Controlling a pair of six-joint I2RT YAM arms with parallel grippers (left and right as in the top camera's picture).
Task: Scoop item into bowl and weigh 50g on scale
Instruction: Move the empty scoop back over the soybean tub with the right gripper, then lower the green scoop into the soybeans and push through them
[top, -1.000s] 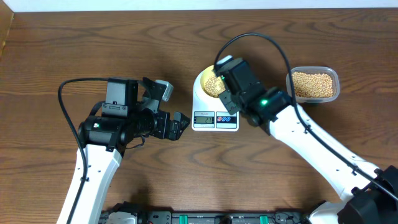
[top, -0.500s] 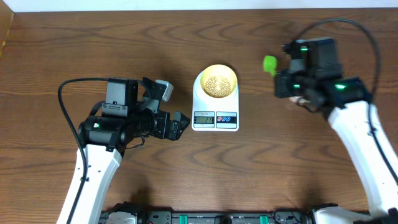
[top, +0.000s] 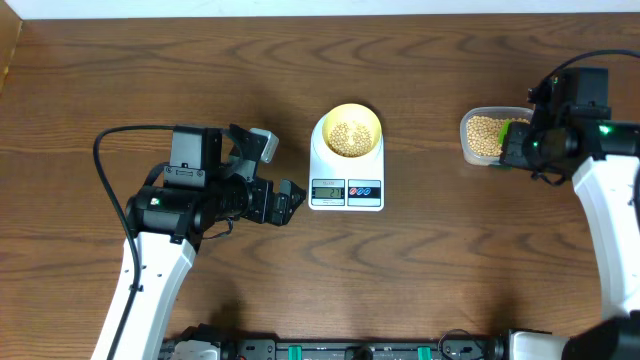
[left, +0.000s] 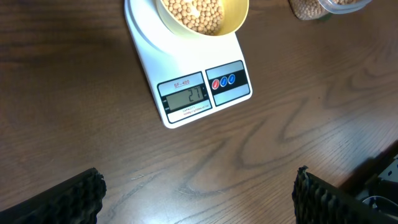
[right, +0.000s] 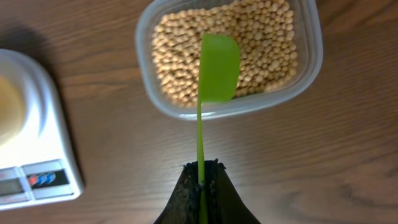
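Observation:
The pale yellow bowl (top: 372, 121) stands on the white scale (top: 346, 194) and holds a layer of tan beans (top: 348, 137). In the left wrist view the scale (left: 186, 68) shows 27 on its display, with the bowl (left: 240, 14) at the top edge. My right gripper (top: 522, 146) is shut on the handle of a green scoop (right: 219, 67), whose blade hovers over the beans (right: 264, 43) in the clear tub (right: 313, 56). The scoop's blade looks empty. My left gripper (top: 285, 172) stays open left of the scale, nothing between its fingers (left: 74, 194).
The clear tub (top: 468, 133) of beans sits on the wooden table right of the scale. The scale's corner (right: 37, 130) shows at the left of the right wrist view. A black cable (top: 100, 150) loops behind the left arm.
My right arm has swung from above the bowl on the scale out to the right, carrying the green scoop over the clear tub. The left arm has not moved.

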